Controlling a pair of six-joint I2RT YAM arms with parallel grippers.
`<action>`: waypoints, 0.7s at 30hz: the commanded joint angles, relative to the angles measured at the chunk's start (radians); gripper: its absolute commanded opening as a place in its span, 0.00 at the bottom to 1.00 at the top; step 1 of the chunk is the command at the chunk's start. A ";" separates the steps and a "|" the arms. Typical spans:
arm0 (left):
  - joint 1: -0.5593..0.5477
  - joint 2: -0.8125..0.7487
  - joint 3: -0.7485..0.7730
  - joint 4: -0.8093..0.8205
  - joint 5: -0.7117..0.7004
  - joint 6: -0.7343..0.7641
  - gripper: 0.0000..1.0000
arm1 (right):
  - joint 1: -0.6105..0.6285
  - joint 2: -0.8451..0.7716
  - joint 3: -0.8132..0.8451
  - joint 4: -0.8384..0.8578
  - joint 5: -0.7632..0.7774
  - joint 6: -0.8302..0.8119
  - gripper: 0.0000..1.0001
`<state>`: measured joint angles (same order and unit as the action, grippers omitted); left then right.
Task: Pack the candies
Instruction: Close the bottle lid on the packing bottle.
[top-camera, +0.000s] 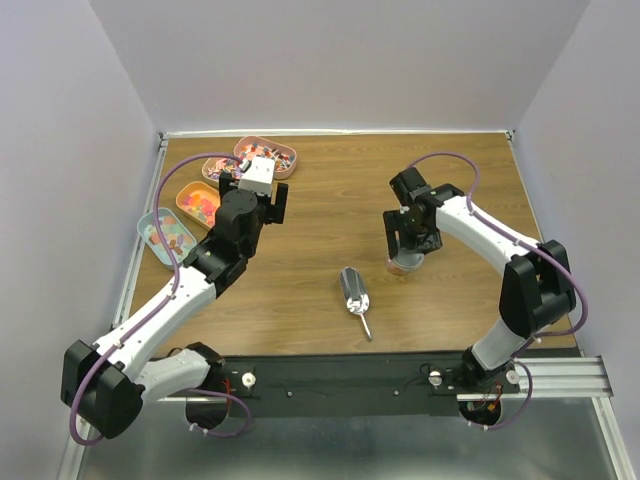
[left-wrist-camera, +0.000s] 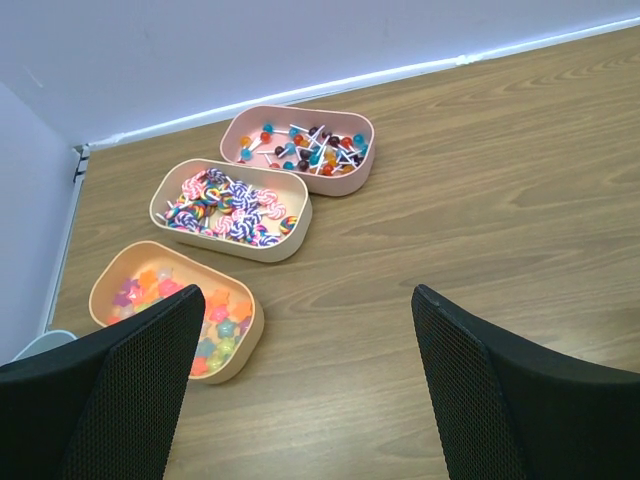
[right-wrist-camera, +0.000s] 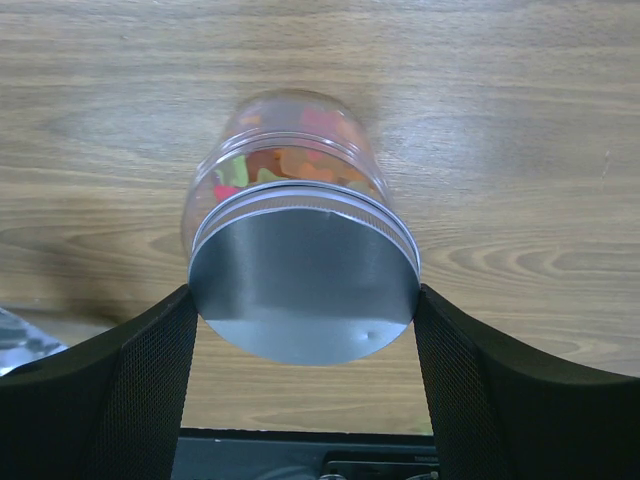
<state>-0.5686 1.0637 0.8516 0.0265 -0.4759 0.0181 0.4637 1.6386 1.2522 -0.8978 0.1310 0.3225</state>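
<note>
The candies (right-wrist-camera: 285, 165), orange, yellow and red, fill a clear jar (right-wrist-camera: 215, 175) closed by a silver lid (right-wrist-camera: 300, 270). The jar stands on the table right of centre (top-camera: 403, 264). My right gripper (right-wrist-camera: 305, 295) is shut on it, both pads touching the lid's rim. More star-shaped candies (left-wrist-camera: 215, 330) lie in an orange tray (left-wrist-camera: 245, 345) at the left. Beside that tray my left gripper (left-wrist-camera: 310, 300) hovers over bare wood, open and holding nothing. It sits near the trays in the top view (top-camera: 275, 200).
A silver scoop (top-camera: 355, 290) lies mid-table between the arms. Along the left edge stand a pink tray (left-wrist-camera: 365, 125) of ball lollipops, a cream tray (left-wrist-camera: 300, 215) of swirl lollipops and a blue tray (top-camera: 150, 240). Walls close the back and sides.
</note>
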 joint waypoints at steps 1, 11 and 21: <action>0.007 -0.025 0.000 0.004 -0.038 0.014 0.91 | 0.009 0.047 0.029 -0.027 0.029 0.010 0.50; 0.007 -0.013 -0.003 0.004 -0.030 0.014 0.91 | 0.009 0.066 0.059 -0.010 -0.016 -0.007 0.50; 0.007 -0.001 0.000 0.004 -0.018 0.016 0.91 | 0.009 0.032 0.046 -0.006 -0.054 -0.014 0.50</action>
<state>-0.5686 1.0595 0.8516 0.0269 -0.4824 0.0238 0.4641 1.6867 1.2877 -0.9024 0.1101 0.3202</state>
